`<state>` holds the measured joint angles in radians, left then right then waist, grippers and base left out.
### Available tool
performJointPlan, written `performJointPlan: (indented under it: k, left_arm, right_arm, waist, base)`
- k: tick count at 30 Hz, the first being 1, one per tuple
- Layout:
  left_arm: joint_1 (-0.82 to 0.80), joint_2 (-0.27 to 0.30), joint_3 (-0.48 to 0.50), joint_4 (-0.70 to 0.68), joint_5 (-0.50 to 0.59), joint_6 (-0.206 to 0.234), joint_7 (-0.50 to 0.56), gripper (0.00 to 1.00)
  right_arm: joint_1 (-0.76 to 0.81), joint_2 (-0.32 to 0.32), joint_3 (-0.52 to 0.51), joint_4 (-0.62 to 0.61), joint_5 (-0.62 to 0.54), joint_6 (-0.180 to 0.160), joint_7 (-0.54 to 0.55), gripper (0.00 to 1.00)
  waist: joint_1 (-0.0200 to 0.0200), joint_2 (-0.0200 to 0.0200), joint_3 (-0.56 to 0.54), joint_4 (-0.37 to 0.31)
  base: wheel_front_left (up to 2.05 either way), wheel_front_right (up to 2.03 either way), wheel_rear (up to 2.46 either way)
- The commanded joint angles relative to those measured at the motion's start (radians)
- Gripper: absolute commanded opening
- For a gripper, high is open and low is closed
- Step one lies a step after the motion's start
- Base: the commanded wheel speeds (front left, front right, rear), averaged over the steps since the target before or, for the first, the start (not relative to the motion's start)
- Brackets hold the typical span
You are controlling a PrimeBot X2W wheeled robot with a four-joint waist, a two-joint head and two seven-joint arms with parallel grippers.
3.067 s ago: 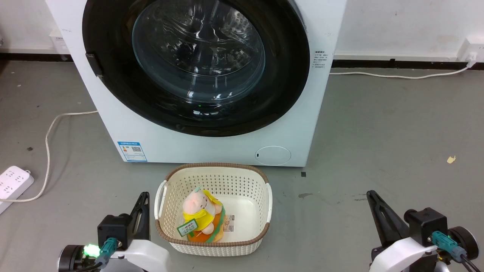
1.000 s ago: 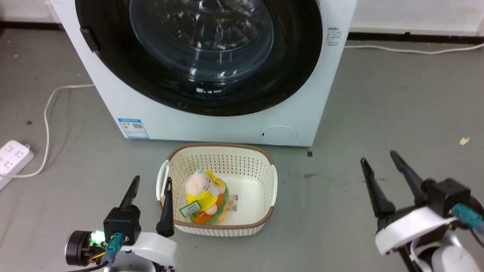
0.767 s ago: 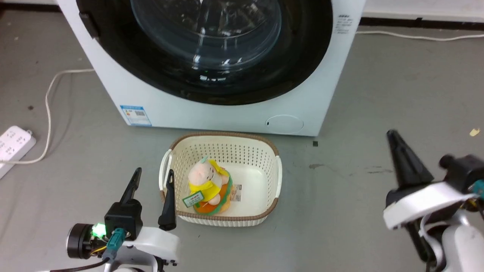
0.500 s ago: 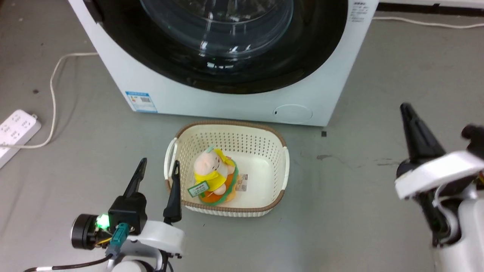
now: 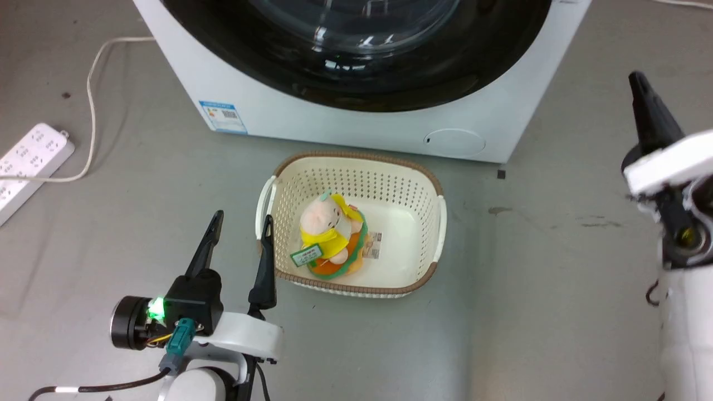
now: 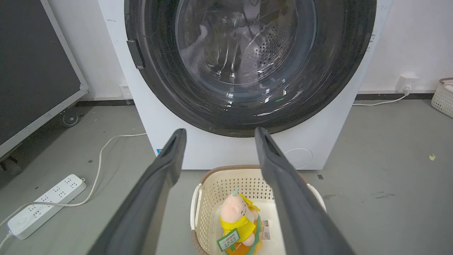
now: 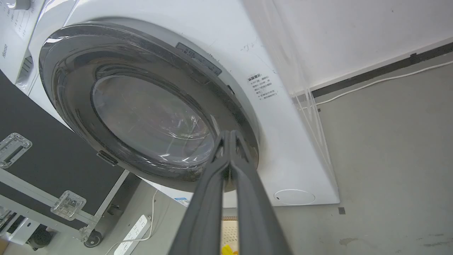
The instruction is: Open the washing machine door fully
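Facing washing machine door [image 5: 390,83], slightly ajar, beyond basket [image 5: 440,211]. Holding R gripper [image 5: 636,78] raised, jaws pressed together, prob. to hook door edge; L gripper [image 5: 243,217] low, jaws spread, idle.

Your washer [image 5: 278,120] stands at 12 o'clock, with the door [image 5: 356,83] on its front and the flap [image 5: 454,142] at its lower 5 o'clock corner. The basket [image 5: 440,217] sits on the floor [image 5: 557,267] just before the washer, with the toy [image 5: 331,239] in its 9 o'clock half. Your left claw [image 5: 243,217] is at 7 o'clock, by the basket's 9 o'clock rim. Your right claw [image 5: 636,81] is at 3 o'clock, well apart from the basket. The power strip [image 5: 33,161] lies at 10 o'clock.
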<state>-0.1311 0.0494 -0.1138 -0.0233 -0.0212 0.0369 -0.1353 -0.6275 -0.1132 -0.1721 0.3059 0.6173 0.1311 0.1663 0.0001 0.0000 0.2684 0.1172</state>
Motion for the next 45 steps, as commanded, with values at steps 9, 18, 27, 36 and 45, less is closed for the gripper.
performJointPlan:
  k: [9, 18, 27, 36, 45]
  left_arm:
    - [-0.037, 0.001, -0.022, -0.02, -0.011, 0.019, -0.027, 1.0]
    - [-0.061, 0.001, -0.046, -0.042, -0.024, 0.031, -0.046, 1.0]
    - [-0.092, 0.001, -0.074, -0.052, -0.037, 0.038, -0.067, 1.0]
    - [-0.12, 0.001, -0.096, -0.06, -0.052, 0.048, -0.086, 1.0]
    - [-0.147, 0.001, -0.124, -0.066, -0.067, 0.065, -0.105, 1.0]
  right_arm:
    - [-0.224, -0.022, -0.075, 0.188, 0.07, 0.0, 0.097, 0.0]
    - [-0.398, -0.04, -0.124, 0.312, 0.121, 0.0, 0.17, 0.0]
    - [-0.599, -0.085, -0.177, 0.487, 0.17, 0.0, 0.266, 0.0]
    - [-0.756, -0.128, -0.221, 0.648, 0.214, 0.0, 0.34, 0.0]
    - [-0.891, -0.149, -0.274, 0.759, 0.293, 0.0, 0.411, 0.0]
  waist:
    - [-0.0001, 0.0, 0.063, 0.026]
    - [-0.0001, 0.0, 0.118, 0.047]
    - [-0.0001, 0.0, 0.179, 0.083]
    - [-0.0001, 0.0, 0.235, 0.116]
    - [-0.0001, 0.0, 0.288, 0.142]
  base:
    - [0.0, 0.0, 0.0]
    - [0.0, 0.0, 0.0]
    - [0.0, 0.0, 0.0]
    - [0.0, 0.0, 0.0]
    - [0.0, 0.0, 0.0]
